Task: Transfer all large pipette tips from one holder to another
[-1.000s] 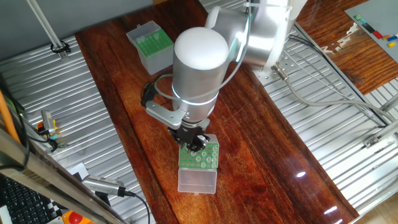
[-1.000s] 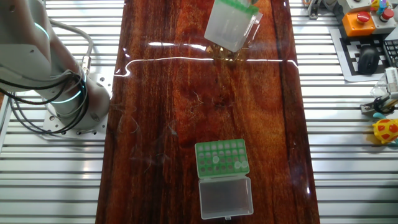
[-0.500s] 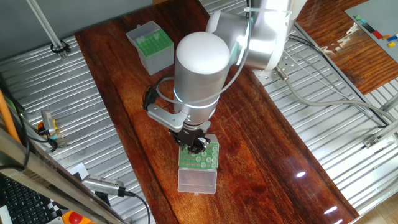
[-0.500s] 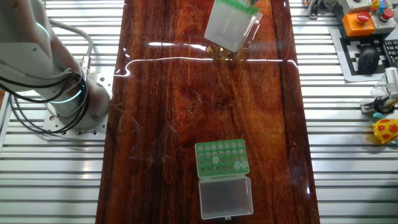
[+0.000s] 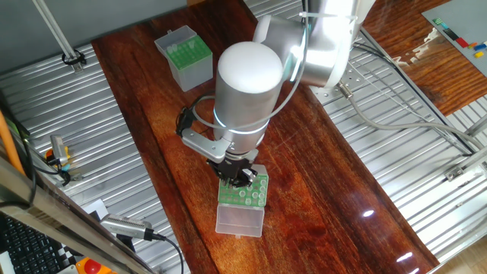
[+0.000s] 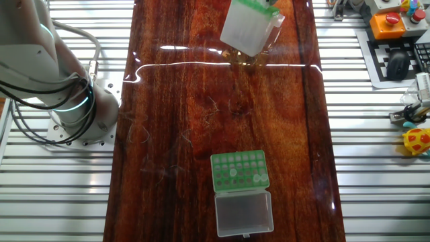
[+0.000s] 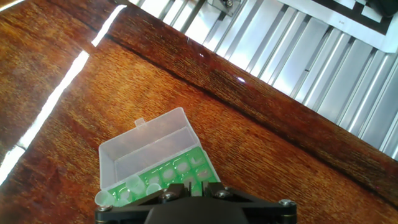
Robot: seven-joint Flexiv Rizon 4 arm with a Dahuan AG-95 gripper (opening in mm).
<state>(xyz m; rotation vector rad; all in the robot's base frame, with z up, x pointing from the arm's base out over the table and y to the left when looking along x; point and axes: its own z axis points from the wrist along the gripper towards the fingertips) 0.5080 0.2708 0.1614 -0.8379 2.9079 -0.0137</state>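
Now the gripper (image 5: 239, 176) is being held low over the green rack (image 5: 245, 191), at the rack's 11 o'clock corner in the one fixed view. Compared with the picture of one second ago, the hand is hardly being moved; the clear lid (image 5: 240, 220) is being shown a little nearer to 9 o'clock than before, so it seems the rack is being nudged or the hand is pressing on it. From this it is being judged that a pick of one tip is being prepared or is just happening, not yet a carrying.

How wide the jaws are standing cannot be told: in the hand view only the dark body of the hand is being seen at the lower edge, and in the one fixed view the fingers are being covered by the wrist. Whether a tip is being held cannot be told either.

The large pipette tips (image 7: 134, 183) are being seen as pale round tops in the rack, at 4 o'clock from the hand; their number is hard to make out.

The taller translucent box (image 5: 183, 56) is standing well apart, at 11 o'clock on the wooden table (image 5: 319, 190). In the other fixed view the box is being cut off by the upper edge, and the hand is strangely not being shown over the rack at all.
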